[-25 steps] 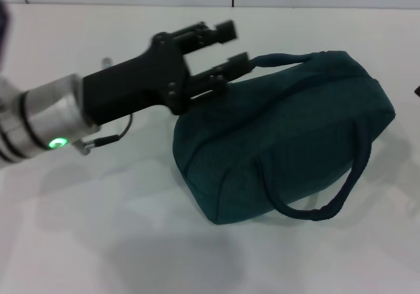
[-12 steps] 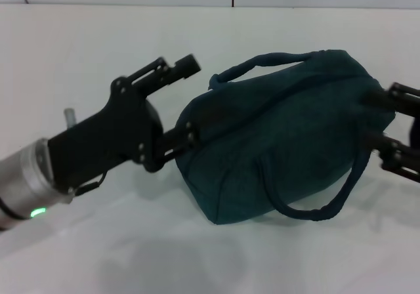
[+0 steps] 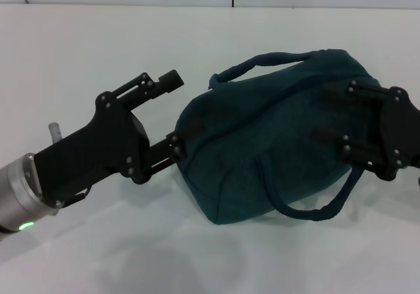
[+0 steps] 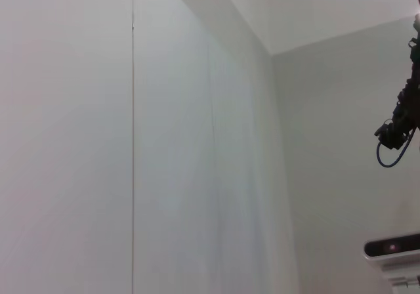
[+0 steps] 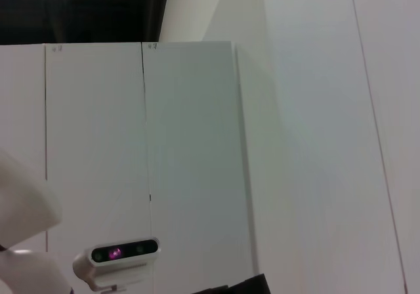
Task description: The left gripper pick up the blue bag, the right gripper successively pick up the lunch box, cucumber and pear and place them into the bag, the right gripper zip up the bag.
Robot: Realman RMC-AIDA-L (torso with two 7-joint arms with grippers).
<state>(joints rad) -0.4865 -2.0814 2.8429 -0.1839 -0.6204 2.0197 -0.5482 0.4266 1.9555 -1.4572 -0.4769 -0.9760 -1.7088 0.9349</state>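
Black linkage fingers of the left gripper (image 3: 172, 113) stand spread at the end of the blue bag (image 3: 262, 153) on the white table (image 3: 98, 51), gripping nothing. Opposite, the right gripper (image 3: 328, 113) spreads over the far end, empty too. Bag looks closed (contents hidden); next, probably, comes the zip.

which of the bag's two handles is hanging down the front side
The handle nearest the camera, drooping in a loop below the right gripper; the other handle arches along the blue bag's top.
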